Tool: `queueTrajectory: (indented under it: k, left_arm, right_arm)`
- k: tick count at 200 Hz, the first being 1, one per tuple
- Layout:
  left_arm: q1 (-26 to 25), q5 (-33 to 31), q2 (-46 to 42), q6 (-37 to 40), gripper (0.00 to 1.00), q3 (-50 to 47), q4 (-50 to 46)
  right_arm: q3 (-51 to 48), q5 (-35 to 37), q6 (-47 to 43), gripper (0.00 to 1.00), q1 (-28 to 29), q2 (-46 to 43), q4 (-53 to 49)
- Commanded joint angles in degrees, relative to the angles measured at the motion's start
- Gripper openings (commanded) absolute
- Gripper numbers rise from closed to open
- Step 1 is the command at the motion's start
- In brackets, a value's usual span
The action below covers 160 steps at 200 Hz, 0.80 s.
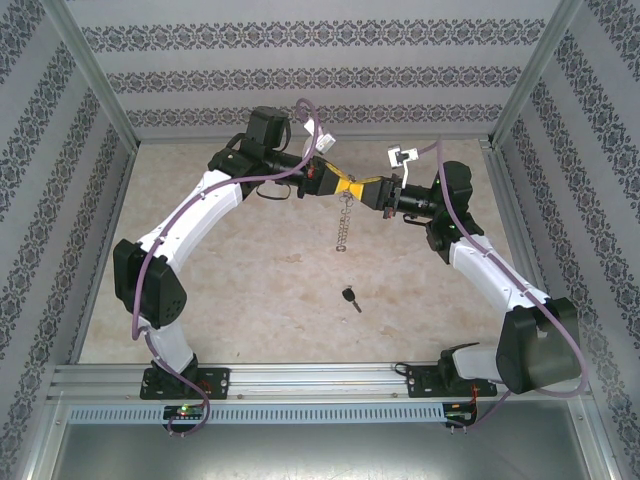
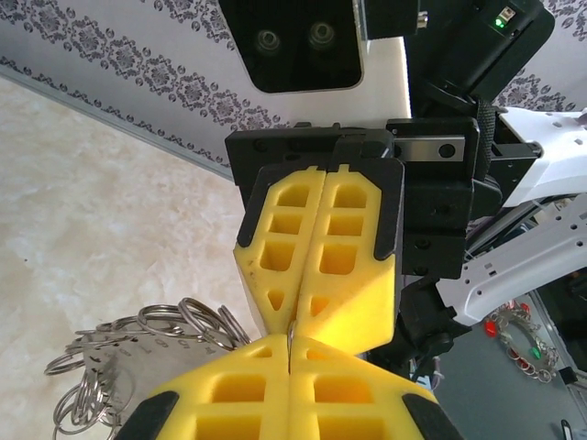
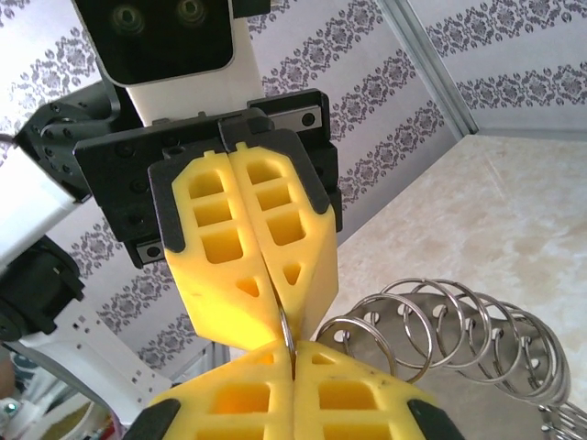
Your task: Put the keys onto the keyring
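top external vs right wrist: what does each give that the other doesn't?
Top external: the key lying on the table, apart from both arms. Right wrist: a thin loop of the keyring pinched between the yellow fingertips. Both: left tool and right tool shut tip to tip on the keyring, its rings trailing off.

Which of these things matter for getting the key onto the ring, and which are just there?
In the job:
- key, lying on the table
- keyring, pinched between left gripper and right gripper

Just there:
- patterned walls
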Motion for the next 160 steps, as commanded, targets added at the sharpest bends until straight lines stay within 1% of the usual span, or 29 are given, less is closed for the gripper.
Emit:
queueTrajectory:
  k: [1, 5, 7, 15, 25, 39, 55, 80, 96, 125, 160]
  left_arm:
    - [-0.03, 3.41, 0.88, -0.06, 0.0, 2.59, 0.66]
    - [-0.04, 3.14, 0.92, -0.48, 0.0, 2.59, 0.86]
    - [-0.05, 2.91, 0.93, -0.66, 0.02, 2.57, 1.01]
    - [-0.07, 1.42, 0.8, -1.5, 0.14, 2.49, 1.64]
    - [0.14, -1.21, 0.16, -3.19, 0.24, 1.88, 3.45]
    - [0.62, -4.83, -1.56, -7.61, 0.42, -0.61, 9.01]
    - [1.86, -8.53, -3.76, -13.94, 0.5, -4.53, 17.14]
    - [3.91, -13.85, -6.29, -23.61, 0.55, -10.19, 27.88]
    - [4.54, -14.04, -6.96, -28.95, 0.55, -12.81, 33.85]
    - [4.6, -12.07, -6.86, -36.77, 0.54, -15.28, 42.89]
    - [4.52, -12.84, -6.88, -47.86, 0.5, -20.52, 58.99]
  right_arm:
    - [1.66, 0.32, -0.53, 0.0, 0.6, -0.38, 1.64]
    - [1.58, 0.73, -0.61, 0.0, 0.59, -0.49, 1.67]
    - [1.58, 1.09, -0.66, 0.0, 0.62, -0.55, 1.64]
    - [1.15, 2.39, -0.86, 0.0, 0.43, -0.92, 1.71]
    - [0.72, 3.73, -1.33, 0.0, 0.19, -1.59, 1.95]
    - [0.11, 5.44, -2.24, 0.0, -0.46, -2.74, 2.13]
    - [-0.5, 7.27, -3.26, 0.0, -1.16, -4.04, 3.12]
    - [-0.8, 9.68, -4.04, 0.0, -1.32, -4.82, 6.08]
    - [-0.71, 10.93, -3.82, 0.0, -1.21, -4.69, 9.07]
    - [-0.63, 14.33, -2.34, 0.0, -0.14, -3.25, 15.14]
    - [-1.24, 21.92, 0.76, 0.0, 1.71, -0.69, 22.09]
